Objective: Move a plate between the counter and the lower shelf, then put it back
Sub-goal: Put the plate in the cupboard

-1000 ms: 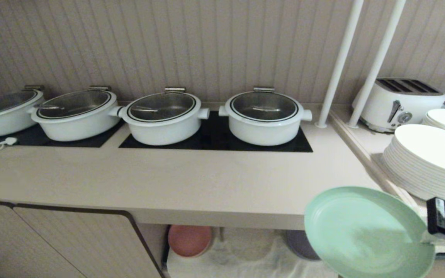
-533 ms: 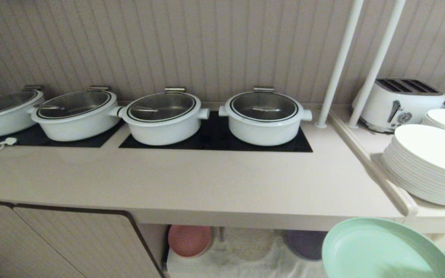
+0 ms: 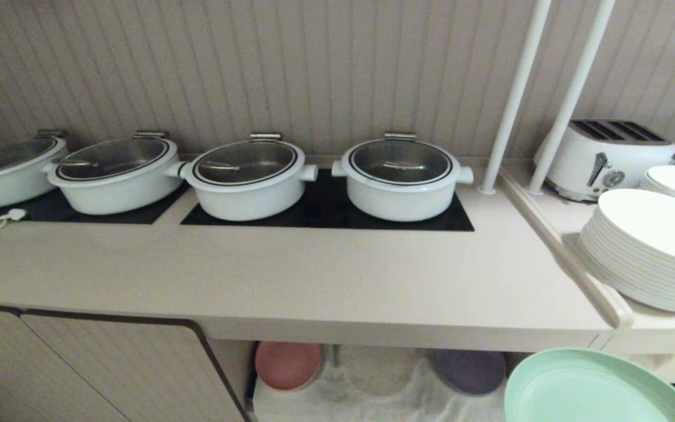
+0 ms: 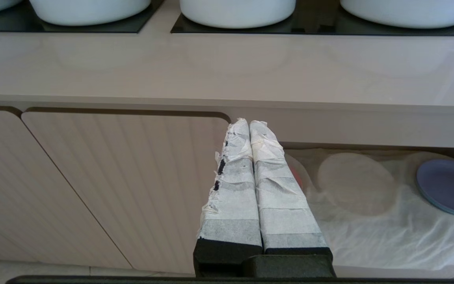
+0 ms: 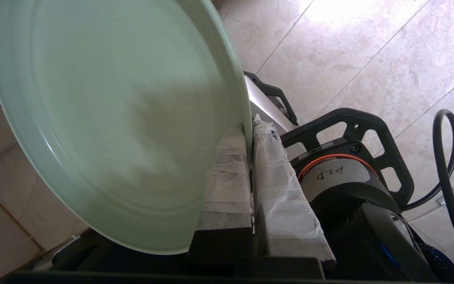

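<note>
The mint-green plate [image 3: 595, 392] hangs in the air at the lower right of the head view, below the front edge of the beige counter [image 3: 314, 281] and in front of the lower shelf [image 3: 384, 381] with its white cloth. My right gripper [image 5: 249, 128] is shut on the plate's [image 5: 112, 118] rim, one taped finger on each face; the gripper itself is outside the head view. My left gripper [image 4: 248, 124] is shut and empty, parked in front of the cabinet door, left of the shelf opening [image 4: 369, 213].
A pink plate [image 3: 287, 364] and a purple plate [image 3: 469, 370] lie on the shelf cloth. Several white pots [image 3: 401, 176] stand on black hob panels. To the right, stacked white plates [image 3: 648, 252], a toaster [image 3: 607, 155] and two white poles [image 3: 513, 99]. Beneath the held plate, my base [image 5: 349, 177] and tiled floor.
The green plate has sunk from counter height to below the counter's front edge and shifted right. My right arm has dropped out of the head view. The left arm has not moved.
</note>
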Tool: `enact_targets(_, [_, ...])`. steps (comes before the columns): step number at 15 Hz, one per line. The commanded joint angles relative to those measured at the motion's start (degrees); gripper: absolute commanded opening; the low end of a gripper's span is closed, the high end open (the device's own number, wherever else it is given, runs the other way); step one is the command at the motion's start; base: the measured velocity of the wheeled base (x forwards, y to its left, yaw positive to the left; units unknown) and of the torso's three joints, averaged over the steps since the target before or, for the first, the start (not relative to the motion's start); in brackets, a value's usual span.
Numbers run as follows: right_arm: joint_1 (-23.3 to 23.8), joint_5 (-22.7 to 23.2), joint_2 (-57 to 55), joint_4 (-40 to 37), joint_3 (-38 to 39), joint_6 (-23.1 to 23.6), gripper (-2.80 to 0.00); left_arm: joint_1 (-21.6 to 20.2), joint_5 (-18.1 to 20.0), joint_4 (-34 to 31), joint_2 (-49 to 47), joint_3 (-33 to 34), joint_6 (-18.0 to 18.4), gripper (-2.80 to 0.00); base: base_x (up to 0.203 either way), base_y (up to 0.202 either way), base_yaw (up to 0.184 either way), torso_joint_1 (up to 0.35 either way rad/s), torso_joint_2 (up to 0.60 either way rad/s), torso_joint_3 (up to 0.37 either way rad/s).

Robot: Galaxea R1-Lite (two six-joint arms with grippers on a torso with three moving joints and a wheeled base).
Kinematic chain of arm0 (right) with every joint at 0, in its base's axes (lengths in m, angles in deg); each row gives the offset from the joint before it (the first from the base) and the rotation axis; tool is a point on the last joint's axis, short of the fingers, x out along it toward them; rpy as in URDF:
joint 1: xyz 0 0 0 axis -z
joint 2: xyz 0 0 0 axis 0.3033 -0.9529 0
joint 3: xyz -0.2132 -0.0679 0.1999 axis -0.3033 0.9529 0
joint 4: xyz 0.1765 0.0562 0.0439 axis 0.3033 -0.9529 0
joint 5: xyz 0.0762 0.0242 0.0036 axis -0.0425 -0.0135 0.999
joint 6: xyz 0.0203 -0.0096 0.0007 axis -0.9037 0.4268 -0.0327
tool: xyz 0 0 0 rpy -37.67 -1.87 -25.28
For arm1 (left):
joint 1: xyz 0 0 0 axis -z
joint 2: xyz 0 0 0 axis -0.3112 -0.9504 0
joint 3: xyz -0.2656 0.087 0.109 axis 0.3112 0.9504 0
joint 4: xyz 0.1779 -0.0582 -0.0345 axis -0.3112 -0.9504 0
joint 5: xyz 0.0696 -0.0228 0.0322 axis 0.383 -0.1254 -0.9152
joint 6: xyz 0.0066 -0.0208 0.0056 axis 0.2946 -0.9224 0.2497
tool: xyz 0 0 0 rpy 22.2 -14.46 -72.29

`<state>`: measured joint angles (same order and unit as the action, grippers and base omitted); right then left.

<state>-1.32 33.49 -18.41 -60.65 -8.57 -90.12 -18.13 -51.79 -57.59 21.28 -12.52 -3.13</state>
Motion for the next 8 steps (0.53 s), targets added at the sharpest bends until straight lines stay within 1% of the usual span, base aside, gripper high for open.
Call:
enact_targets(1, [0.0, -0.1, 1.1, -0.4, 0.5, -0.3, -2.8, 0.0, 0.0, 0.0, 0.0, 0.0, -0.1, -2.8, 0.0, 0.0, 0.0, 0.0, 0.0, 0.0])
enact_targets(8, [-0.1, -0.1, 1.6, 0.0, -0.3, -0.2, -2.8, 0.0, 0.0, 0.0, 0.0, 0.0, 0.0, -2.8, 0.0, 0.0, 0.0, 0.0, 0.0, 0.0])
